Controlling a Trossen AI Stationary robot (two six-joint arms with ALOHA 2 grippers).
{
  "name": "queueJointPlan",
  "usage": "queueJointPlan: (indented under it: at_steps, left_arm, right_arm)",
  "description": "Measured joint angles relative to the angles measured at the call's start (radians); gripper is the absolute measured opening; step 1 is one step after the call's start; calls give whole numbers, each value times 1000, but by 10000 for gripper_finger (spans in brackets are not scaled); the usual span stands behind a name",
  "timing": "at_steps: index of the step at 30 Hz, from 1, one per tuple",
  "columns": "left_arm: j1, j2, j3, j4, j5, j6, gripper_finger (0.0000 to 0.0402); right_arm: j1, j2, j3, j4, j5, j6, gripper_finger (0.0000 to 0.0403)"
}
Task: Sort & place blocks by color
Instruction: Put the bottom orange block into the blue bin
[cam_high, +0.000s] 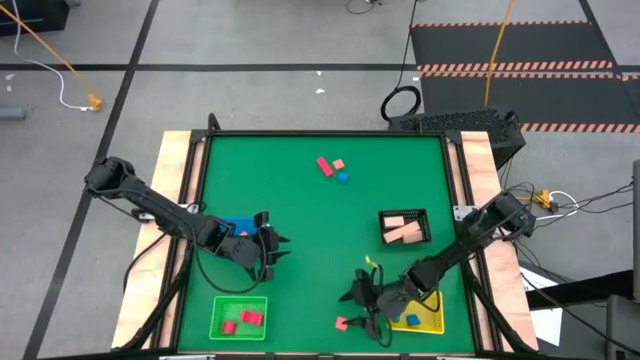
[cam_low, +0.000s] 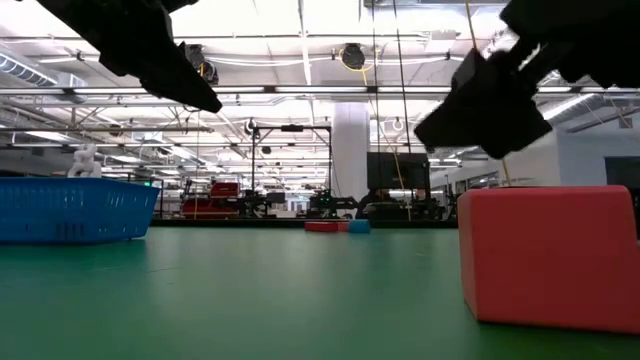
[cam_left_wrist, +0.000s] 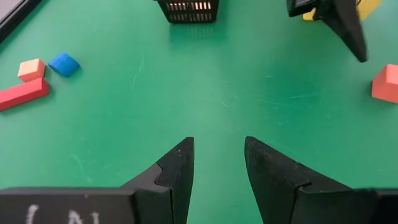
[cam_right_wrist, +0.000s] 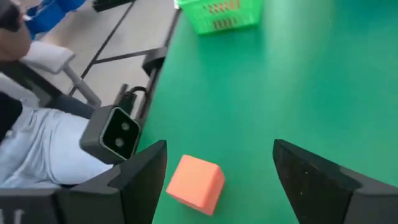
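Hovering open-jawed, right gripper (cam_high: 362, 306) straddles salmon cube (cam_right_wrist: 194, 185) near the table edge (cam_right_wrist: 163, 81).

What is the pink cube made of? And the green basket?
The pink cube looks like foam or painted wood: matte, smooth faces, softly rounded edges, no shine. Which one, the look leaves open. The green basket looks like hard plastic: bright even color, thin walls pierced by rows of slots.

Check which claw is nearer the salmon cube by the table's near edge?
Right. The right claw, open, hangs just above the salmon cube; the left claw sits well off, past the green tray.
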Motion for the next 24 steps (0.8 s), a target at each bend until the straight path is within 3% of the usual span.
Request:
queueJointPlan:
  at_steps: [9,15,24]
  left_arm:
    - [-14,0,0,1,-2,-47,145]
    - [-33,0,0,3,-2,-57,145]
    - [-57,0,0,2,-1,-63,145]
  right_arm:
    - [49,83,2,153,58,-148,269]
    - [60,157,42,162,79,-231,265]
    - [60,194,56,126,127,-227,264]
